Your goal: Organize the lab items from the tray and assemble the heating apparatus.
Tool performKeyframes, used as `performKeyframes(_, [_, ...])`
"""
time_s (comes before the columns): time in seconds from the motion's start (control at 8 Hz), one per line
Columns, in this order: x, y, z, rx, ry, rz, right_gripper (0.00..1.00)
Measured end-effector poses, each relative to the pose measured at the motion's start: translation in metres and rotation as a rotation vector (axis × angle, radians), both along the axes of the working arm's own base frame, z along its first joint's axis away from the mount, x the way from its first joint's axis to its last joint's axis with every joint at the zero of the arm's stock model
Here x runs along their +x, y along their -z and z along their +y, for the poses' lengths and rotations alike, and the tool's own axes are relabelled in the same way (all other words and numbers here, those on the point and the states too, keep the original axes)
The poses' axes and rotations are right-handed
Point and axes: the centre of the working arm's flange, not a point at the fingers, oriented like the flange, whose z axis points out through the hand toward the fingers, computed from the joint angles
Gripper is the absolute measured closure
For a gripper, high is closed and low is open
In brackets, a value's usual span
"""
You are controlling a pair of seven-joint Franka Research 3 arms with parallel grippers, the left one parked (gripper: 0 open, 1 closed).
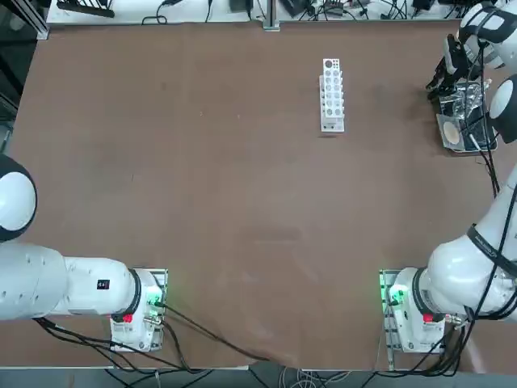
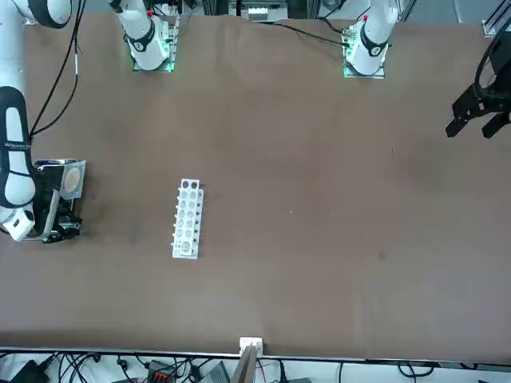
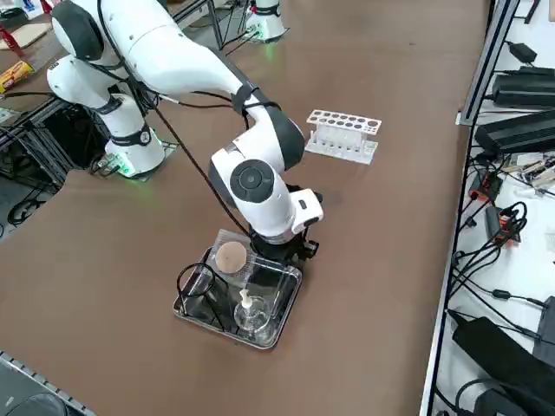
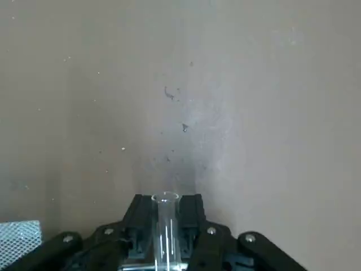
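Rack (image 3: 344, 135) of holes is standing well apart from the tray (image 3: 192, 313), which is carrying the burner (image 3: 251, 317), tripod (image 3: 199, 285) and mesh square (image 3: 231, 257). Right gripper (image 4: 165, 231) is bending low at the tray's edge, clasping a clear glass tube (image 4: 165, 228).

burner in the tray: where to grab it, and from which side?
Probably the narrow neck under its pale top, coming straight down. The burner stands upright, and its clear body looks rounded and wider. The tray rim and the black tripod beside it crowd a side approach. The right gripper sits low at the tray's rack-side end.
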Motion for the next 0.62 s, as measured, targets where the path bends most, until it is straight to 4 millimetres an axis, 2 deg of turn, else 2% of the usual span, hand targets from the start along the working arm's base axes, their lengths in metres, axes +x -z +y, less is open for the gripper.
performKeyframes(0.62, [0.0014, -0.0011, 0.0013, -0.001, -0.020, -0.008, 0.74])
